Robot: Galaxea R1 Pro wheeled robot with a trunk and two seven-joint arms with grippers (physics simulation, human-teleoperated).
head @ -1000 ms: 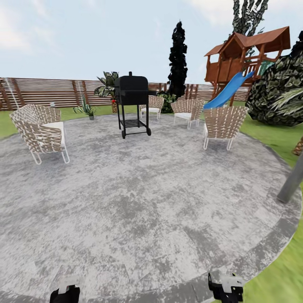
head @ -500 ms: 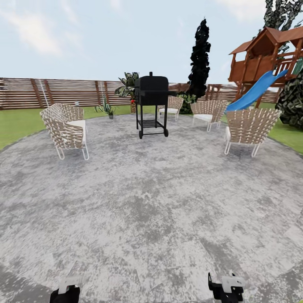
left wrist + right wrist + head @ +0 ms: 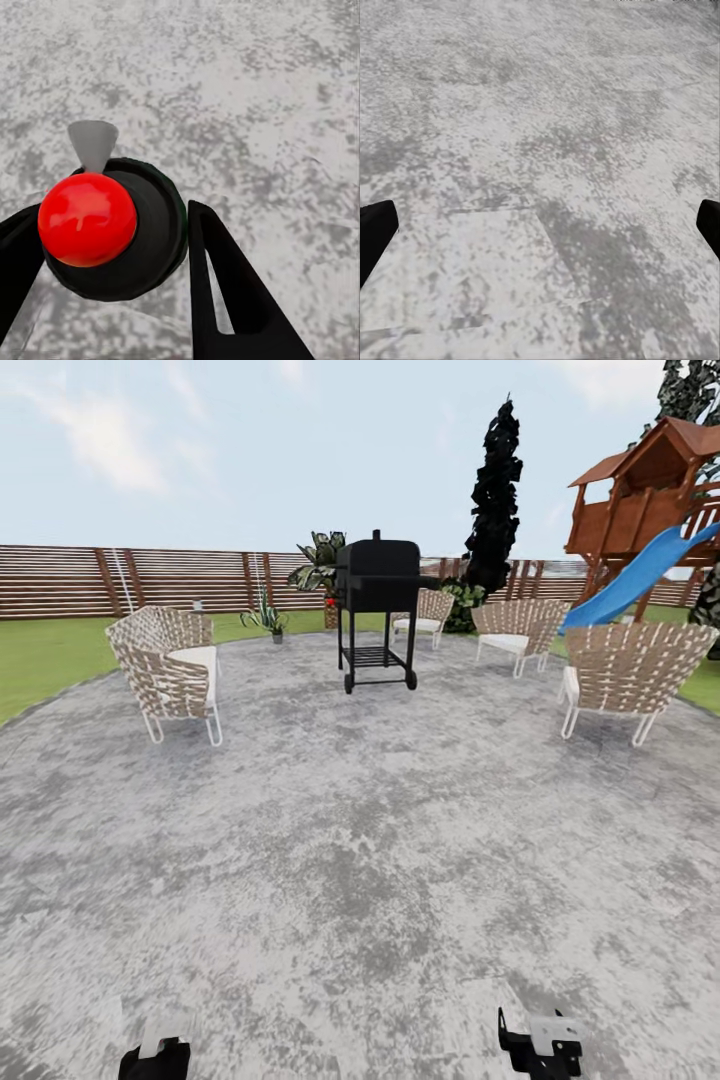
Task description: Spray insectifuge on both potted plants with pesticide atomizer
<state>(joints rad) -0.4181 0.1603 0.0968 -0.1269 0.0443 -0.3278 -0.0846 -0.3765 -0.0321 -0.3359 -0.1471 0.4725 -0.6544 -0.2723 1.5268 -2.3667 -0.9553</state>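
Writing: no brand, label or lettering can be read on anything in view.
Left claw [image 3: 112, 247]: low at the near left edge of the head view [image 3: 155, 1058]; its two black fingers [image 3: 225, 292] stand on either side of the atomizer and hold it, pointing down at the paving.
Pesticide atomizer [image 3: 112, 229]: a dark round-bodied sprayer with a glossy red ball cap and a small grey cone nozzle, between the left claw's fingers, above the patio.
Left side of the scene: a woven wicker armchair with a white cushion [image 3: 168, 670] on the patio's left part; a brown slatted wooden fence [image 3: 60, 580] runs along the far edge behind green lawn [image 3: 40, 660].
Patio [image 3: 360, 840]: round, grey, mottled paving that spreads from near to far.
Far centre: a small spiky striped plant in a pot [image 3: 268, 618] at the patio's far rim, a black wheeled barbecue grill [image 3: 378, 610] to its right, and a tall dark cypress tree [image 3: 495, 490] beyond.
Right side of the scene: more wicker chairs [image 3: 625, 670], a brown wooden playhouse with a blue slide [image 3: 650, 510] far right.
Right claw [image 3: 540, 232]: low at the near right edge of the head view [image 3: 540, 1045], facing down at the paving; its black fingertips [image 3: 375, 232] are spread wide with nothing between them.
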